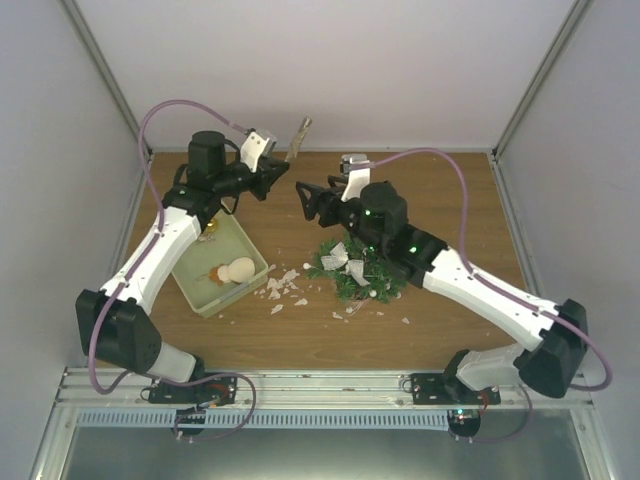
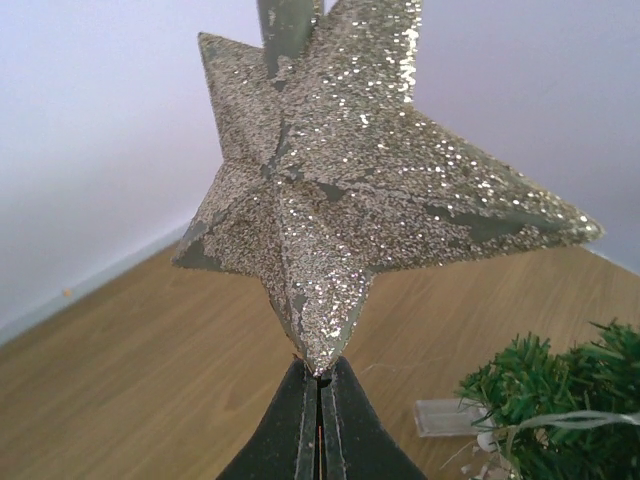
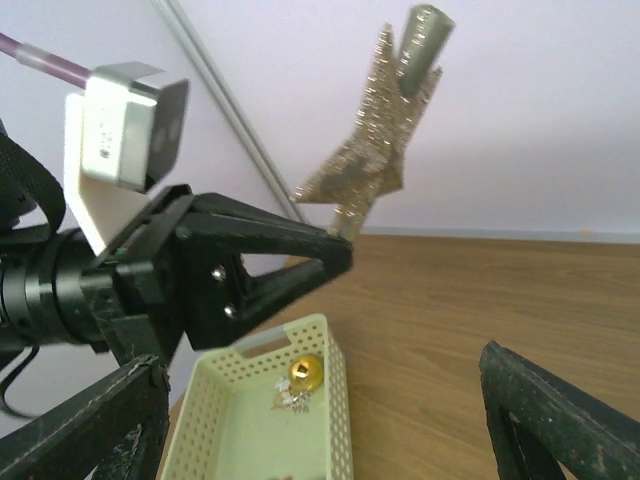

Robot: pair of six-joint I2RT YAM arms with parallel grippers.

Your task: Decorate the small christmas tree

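My left gripper (image 1: 283, 170) is shut on one point of a silver glitter star (image 1: 298, 135) and holds it up above the table's back. In the left wrist view the star (image 2: 360, 190) fills the frame above the closed fingertips (image 2: 320, 385). The right wrist view shows the star (image 3: 375, 160) edge-on, with a grey socket on top. My right gripper (image 1: 305, 200) is open and empty, facing the left gripper across a short gap; its fingers (image 3: 100, 430) stand wide apart. The small christmas tree (image 1: 360, 270) stands mid-table, partly under the right arm, with white ribbon on it.
A pale green perforated tray (image 1: 210, 265) lies left of the tree with a white figure (image 1: 238, 270) in it. In the right wrist view it holds a gold ball (image 3: 306, 372). White scraps (image 1: 285, 285) litter the wood. A small clear box (image 2: 445, 417) lies beside the tree (image 2: 560, 400).
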